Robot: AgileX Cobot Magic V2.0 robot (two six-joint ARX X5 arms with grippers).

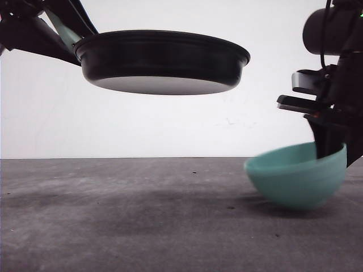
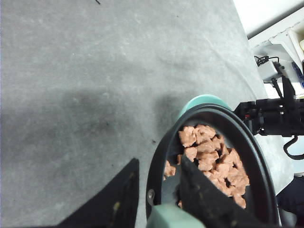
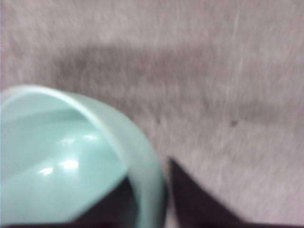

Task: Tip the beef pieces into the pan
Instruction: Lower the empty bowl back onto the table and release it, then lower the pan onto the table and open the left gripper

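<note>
The black pan [image 1: 161, 54] hangs high above the table at the left, roughly level. My left gripper [image 2: 159, 164] is shut on its mint-green handle [image 2: 171, 219], one finger on each side. Reddish-brown beef pieces [image 2: 213, 156] lie heaped inside the pan [image 2: 161, 152], mostly on the side away from the handle. At the right, a teal bowl [image 1: 295, 175] tilts with its mouth toward the left, low at the table. My right gripper [image 3: 151, 180] is shut on the rim of this bowl [image 3: 71, 156], whose visible inside holds nothing.
The grey table [image 1: 125, 226] stretches below the pan and left of the bowl. In the left wrist view the bowl [image 2: 202, 100] peeks out just beyond the pan, with the right arm [image 2: 270, 116] beside it. A white wall [image 1: 142, 124] closes the back.
</note>
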